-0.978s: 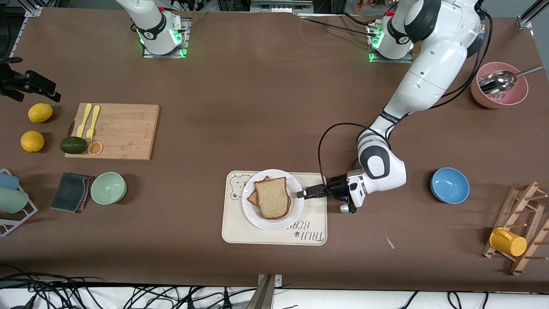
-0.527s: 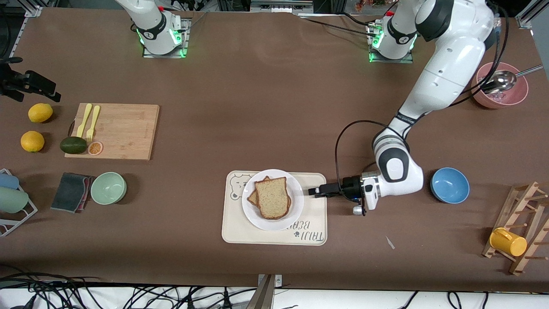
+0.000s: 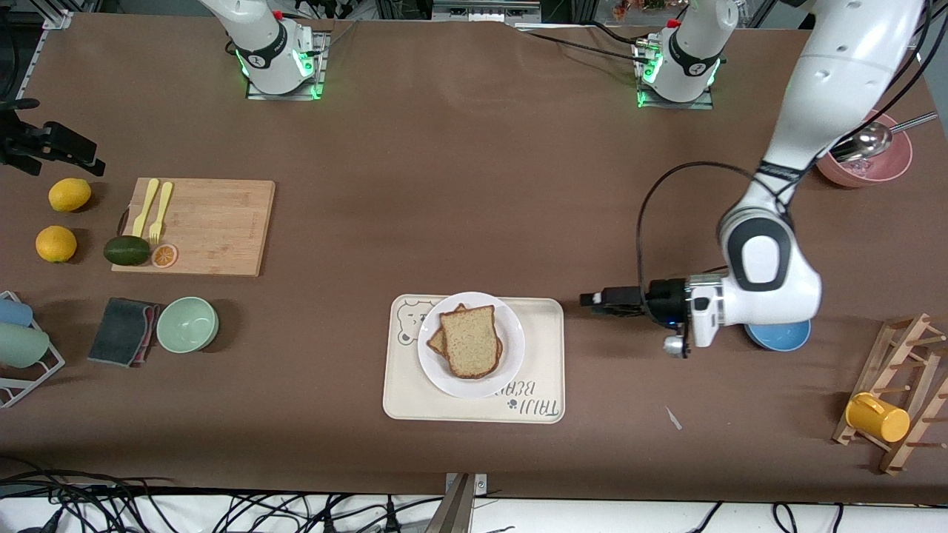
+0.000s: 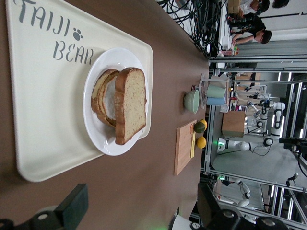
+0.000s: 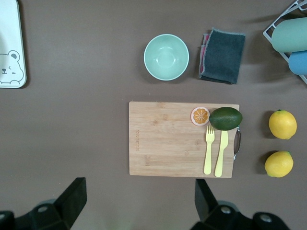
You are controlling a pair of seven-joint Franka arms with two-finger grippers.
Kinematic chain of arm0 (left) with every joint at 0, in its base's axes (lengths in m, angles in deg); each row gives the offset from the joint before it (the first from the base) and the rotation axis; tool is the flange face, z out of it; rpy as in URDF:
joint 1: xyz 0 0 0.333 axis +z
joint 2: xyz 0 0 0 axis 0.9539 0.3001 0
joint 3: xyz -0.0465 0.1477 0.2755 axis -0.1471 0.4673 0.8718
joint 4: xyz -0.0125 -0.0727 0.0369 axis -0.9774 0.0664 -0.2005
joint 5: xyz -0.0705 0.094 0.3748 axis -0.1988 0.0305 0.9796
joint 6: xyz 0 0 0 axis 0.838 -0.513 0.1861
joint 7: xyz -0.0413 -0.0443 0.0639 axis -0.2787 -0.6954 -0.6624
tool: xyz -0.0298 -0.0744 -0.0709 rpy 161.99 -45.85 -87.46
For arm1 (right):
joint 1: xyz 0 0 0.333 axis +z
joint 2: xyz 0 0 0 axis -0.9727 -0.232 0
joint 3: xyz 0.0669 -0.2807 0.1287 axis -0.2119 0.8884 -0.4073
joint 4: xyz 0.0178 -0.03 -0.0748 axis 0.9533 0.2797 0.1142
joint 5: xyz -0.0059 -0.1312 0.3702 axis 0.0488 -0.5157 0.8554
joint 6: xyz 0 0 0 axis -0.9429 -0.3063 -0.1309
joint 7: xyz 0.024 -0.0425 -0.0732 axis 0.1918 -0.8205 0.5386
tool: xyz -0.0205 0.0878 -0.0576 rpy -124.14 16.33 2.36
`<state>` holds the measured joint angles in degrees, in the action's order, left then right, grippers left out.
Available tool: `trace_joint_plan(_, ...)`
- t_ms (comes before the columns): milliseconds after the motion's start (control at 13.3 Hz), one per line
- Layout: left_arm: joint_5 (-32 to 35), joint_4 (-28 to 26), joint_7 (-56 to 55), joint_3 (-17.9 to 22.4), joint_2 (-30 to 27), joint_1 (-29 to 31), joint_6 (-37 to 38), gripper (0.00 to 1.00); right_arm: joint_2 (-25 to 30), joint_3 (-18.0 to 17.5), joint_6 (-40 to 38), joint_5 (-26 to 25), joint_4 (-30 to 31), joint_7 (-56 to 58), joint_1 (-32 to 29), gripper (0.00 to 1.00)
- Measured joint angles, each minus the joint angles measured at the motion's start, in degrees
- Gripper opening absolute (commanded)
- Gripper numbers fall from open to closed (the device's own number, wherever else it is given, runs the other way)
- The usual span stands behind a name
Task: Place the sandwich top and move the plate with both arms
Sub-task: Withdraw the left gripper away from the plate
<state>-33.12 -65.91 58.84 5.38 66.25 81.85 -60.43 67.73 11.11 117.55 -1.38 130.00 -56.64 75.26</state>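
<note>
Since the earlier frames, the left gripper (image 3: 592, 300) has drawn back from the plate (image 3: 511, 355) toward the left arm's end of the table; it now hangs over bare table beside the tray (image 3: 544, 370), fingers spread wide and empty. Sandwich top (image 3: 469, 340) lies on the lower slice, on the plate, on the tray. Right gripper (image 5: 139, 203), open and empty, waits above the board (image 5: 163, 139); its arm is probably parked. Placing appears done. Next, the left gripper draws back farther from the plate.
</note>
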Motion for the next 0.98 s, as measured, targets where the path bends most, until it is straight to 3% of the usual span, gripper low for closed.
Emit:
trace_joint_plan(376, 15.4, -0.4, -10.5, 0.1, -8.0, 7.2, 8.5, 1.00, 0.0, 0.0, 0.0, 0.0, 0.0, 0.0, 0.0, 1.00)
trace_joint_plan(677, 28.5, -0.2, -22.9, 0.1, -14.4, 7.7, 10.6, 1.00, 0.0, 0.0, 0.0, 0.0, 0.0, 0.0, 0.0, 1.00)
trace_joint_plan(828, 36.2, 0.3, -31.9, 0.1, -15.9, 7.9, 10.8, 1.00, 0.0, 0.0, 0.0, 0.0, 0.0, 0.0, 0.0, 1.00)
trace_joint_plan(978, 44.2, 1.5, -34.2, -0.1, -16.2, 7.9, 11.7, 1.00, 0.0, 0.0, 0.0, 0.0, 0.0, 0.0, 0.0, 1.00)
